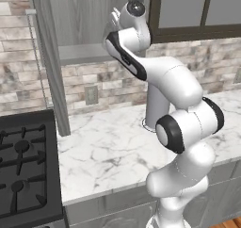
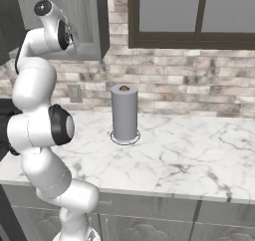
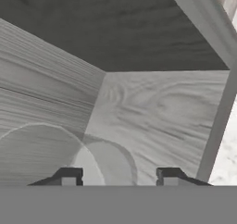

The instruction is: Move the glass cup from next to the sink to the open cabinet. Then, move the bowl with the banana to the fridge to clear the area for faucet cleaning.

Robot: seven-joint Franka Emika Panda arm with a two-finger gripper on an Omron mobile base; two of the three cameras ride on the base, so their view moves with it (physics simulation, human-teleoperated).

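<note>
My gripper (image 3: 119,177) is inside the open cabinet (image 3: 152,112), pointing at its grey wood back wall. Its two fingertips stand well apart. The glass cup (image 3: 104,165) shows as faint clear arcs low between and left of the fingertips, resting on the cabinet floor, with a gap to each fingertip. From the left base view, the hand (image 1: 123,20) reaches up into the cabinet (image 1: 80,52) above the counter. In the right base view the hand (image 2: 60,33) sits at the cabinet's (image 2: 92,21) opening. The bowl with the banana, the sink and the fridge are out of view.
A grey paper towel roll (image 2: 124,113) stands on the marble counter (image 2: 189,155) by the brick wall, partly behind the arm in the left base view. A black stove (image 1: 23,161) lies to the left. The open cabinet door (image 1: 47,57) hangs edge-on beside the arm.
</note>
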